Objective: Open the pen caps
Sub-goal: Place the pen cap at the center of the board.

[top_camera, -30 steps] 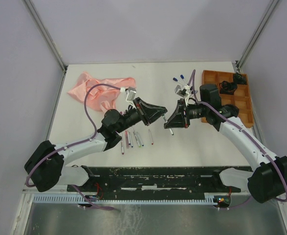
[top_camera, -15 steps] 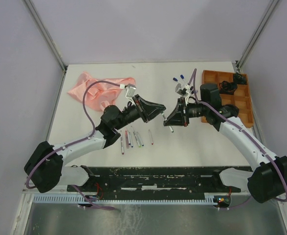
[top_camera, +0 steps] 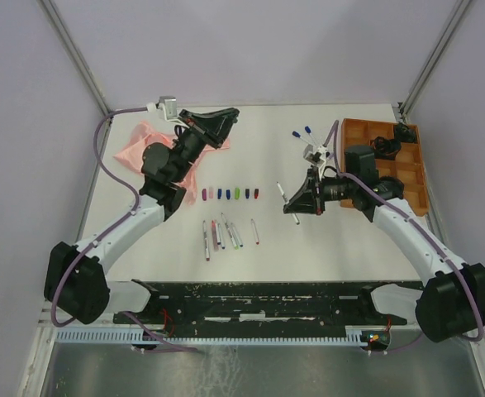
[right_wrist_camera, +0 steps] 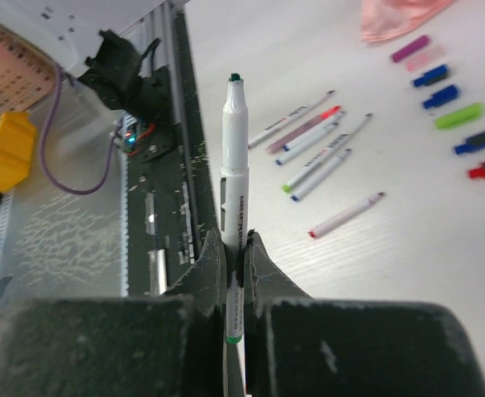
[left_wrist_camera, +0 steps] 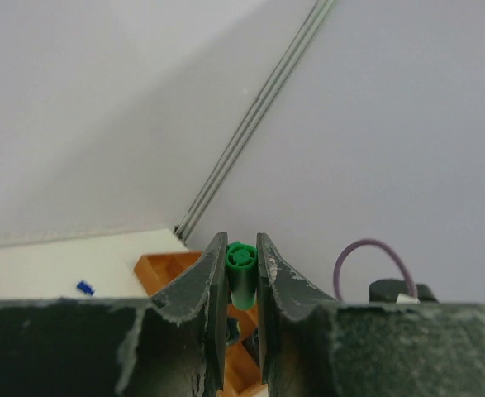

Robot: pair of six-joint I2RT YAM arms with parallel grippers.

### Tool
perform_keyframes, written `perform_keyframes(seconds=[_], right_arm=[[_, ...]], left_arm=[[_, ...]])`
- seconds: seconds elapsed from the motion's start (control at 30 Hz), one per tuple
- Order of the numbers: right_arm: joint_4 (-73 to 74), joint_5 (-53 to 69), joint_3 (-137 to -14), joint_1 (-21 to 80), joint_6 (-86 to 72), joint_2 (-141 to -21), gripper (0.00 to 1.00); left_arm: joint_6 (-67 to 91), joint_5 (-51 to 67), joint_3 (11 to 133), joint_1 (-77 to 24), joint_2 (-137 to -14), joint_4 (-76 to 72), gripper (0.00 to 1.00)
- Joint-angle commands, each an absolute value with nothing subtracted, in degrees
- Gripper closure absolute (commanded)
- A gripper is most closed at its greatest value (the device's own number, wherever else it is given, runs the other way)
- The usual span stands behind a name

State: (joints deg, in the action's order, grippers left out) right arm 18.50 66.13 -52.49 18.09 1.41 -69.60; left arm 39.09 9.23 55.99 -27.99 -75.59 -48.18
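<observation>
Left gripper (left_wrist_camera: 241,248) is lifted up high, and its two fingers are squeezed tight on a small green cap (left_wrist_camera: 241,279), which is held in the air with its round end showing. Right gripper (right_wrist_camera: 234,240) is shut on a white pen (right_wrist_camera: 235,157). That pen is gripped low on its barrel and sticks straight out past the fingers, with its bare green tip at the far end and no cap on it. On the white table (top_camera: 267,153), between the two arms, a row of loose caps (top_camera: 229,193) is laid side by side: purple, pink, blue, green, dark blue and red ones. Nearer to the arm bases, a few more pens (top_camera: 222,234) are laid flat, close together. Two blue caps (top_camera: 301,131) are seen farther back, by an orange tray (top_camera: 366,130) on the right. A pink cloth (top_camera: 135,149) is spread at the back left.
</observation>
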Motion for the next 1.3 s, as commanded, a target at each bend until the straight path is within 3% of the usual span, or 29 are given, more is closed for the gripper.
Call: perform_keyframes(seconds=[0.0, 0.17, 0.27, 0.5, 0.83, 1.07, 1.27], right_arm=[[18.8, 64.3, -51.1, 11.3, 7.3, -66.2, 1.00], [28.6, 56.6, -54.0, 7.6, 15.0, -66.2, 1.00], [30.5, 54.5, -55.7, 6.5, 15.0, -67.9, 1.00], [30.2, 51.1, -56.4, 4.3, 12.3, -69.7, 1.00], [28.8, 50.9, -56.2, 0.8, 9.5, -68.4, 1.00], [28.5, 51.9, -56.2, 0.6, 8.9, -68.4, 1.00], [28.4, 52.4, -56.2, 0.5, 8.7, -68.2, 1.00]], left_arm=[[39.8, 8.2, 50.6, -27.9, -72.6, -39.6, 0.97], [43.5, 10.8, 45.3, -28.4, -75.1, -25.8, 0.97], [43.6, 6.6, 46.7, -31.2, -80.1, -16.7, 0.97], [37.6, -13.3, 61.3, -43.3, -95.3, 3.3, 0.97], [34.4, -19.1, 82.9, -46.6, -114.5, 16.7, 0.97], [31.6, -19.8, 94.3, -47.0, -123.7, 24.7, 0.87], [31.3, -20.8, 96.3, -46.8, -126.1, 26.4, 0.74]])
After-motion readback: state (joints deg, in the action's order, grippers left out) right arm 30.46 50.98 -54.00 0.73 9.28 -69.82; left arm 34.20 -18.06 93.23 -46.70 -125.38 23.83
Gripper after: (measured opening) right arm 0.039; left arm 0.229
